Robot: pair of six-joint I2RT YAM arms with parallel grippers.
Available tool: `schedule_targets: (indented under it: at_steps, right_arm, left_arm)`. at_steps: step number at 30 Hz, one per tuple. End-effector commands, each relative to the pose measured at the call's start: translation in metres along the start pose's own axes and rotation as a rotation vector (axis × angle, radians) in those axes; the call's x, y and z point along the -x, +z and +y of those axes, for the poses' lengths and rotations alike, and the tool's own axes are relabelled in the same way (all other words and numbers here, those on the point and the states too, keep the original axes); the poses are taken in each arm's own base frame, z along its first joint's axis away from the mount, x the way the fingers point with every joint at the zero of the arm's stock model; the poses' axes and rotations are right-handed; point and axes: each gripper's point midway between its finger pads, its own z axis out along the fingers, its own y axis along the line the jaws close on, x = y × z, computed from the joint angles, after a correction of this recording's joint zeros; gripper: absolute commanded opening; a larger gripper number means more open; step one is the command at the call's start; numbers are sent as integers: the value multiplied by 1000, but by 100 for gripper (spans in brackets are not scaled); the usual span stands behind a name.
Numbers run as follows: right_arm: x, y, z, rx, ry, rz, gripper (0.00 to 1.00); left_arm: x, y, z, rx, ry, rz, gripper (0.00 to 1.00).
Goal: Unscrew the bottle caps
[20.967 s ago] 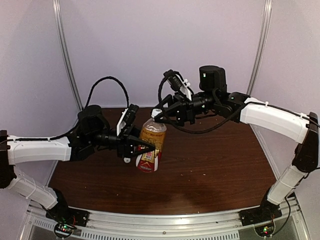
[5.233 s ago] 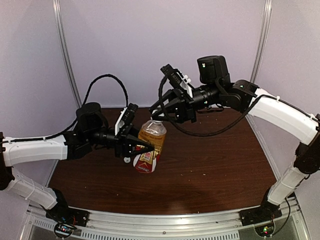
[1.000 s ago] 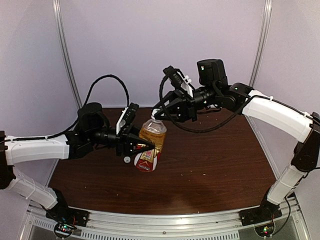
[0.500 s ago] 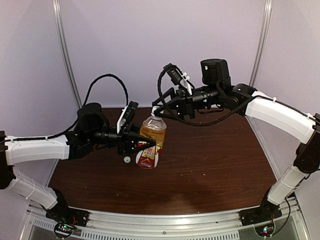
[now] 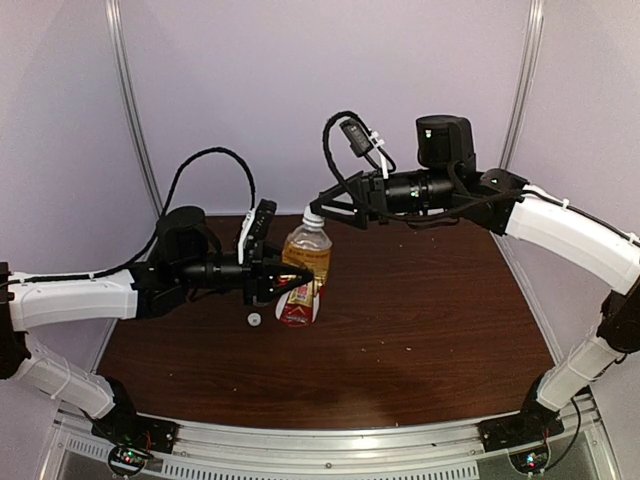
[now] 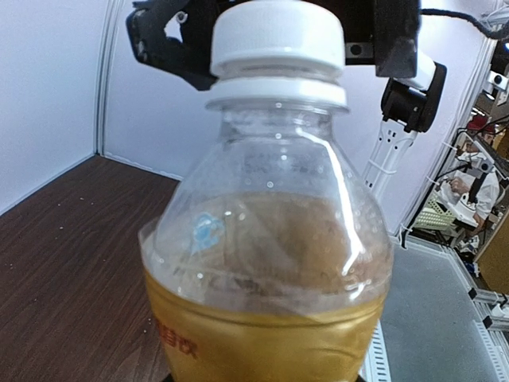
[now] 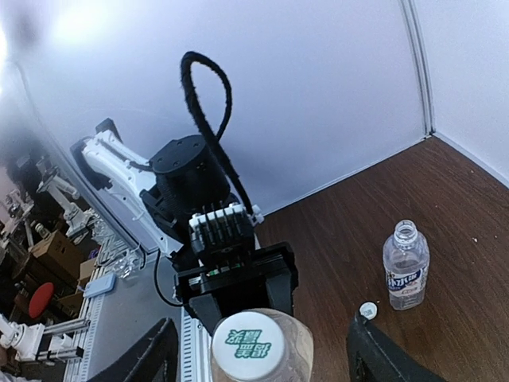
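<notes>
The amber bottle [image 5: 305, 258] with a red-yellow label is held up left of centre above the table, with its white cap [image 5: 313, 222] on. My left gripper [image 5: 290, 283] is shut on its body; the bottle [image 6: 270, 263] fills the left wrist view. My right gripper [image 5: 322, 210] is open at the cap. In the right wrist view its fingers [image 7: 155, 350] stand wide on either side of the cap [image 7: 249, 344] without touching it. A clear bottle [image 7: 406, 267] with a white-blue label stands open, with a loose white cap [image 7: 367, 310] beside it. That loose cap [image 5: 255, 319] lies by my left gripper.
The dark wooden table [image 5: 430, 320] is closed in by pale walls at the back and sides. Black cables loop above both wrists. The aluminium rail [image 5: 330, 445] with the arm bases runs along the near edge.
My right gripper has turned at the wrist and shifted slightly up and right; its fingers now stand apart from the cap. My left gripper still holds the amber bottle.
</notes>
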Motion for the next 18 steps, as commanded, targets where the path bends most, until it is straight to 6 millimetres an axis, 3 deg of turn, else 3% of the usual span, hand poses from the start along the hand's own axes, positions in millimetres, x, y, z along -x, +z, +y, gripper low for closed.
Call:
schedule_targets:
  at_steps: [1,7,18]
  right_arm:
    - [21,-5,-15,-157,102,-89,72]
    - [17,7,-25,-222,148,-75,71]
    - [2,26,-22,-182,169,-18,52]
  left_arm:
    - [25,-4,7,76,62,-53,36]
    - [24,-4,12,104,57,-47,36]
    - [24,-8,16,137,65,-45,36]
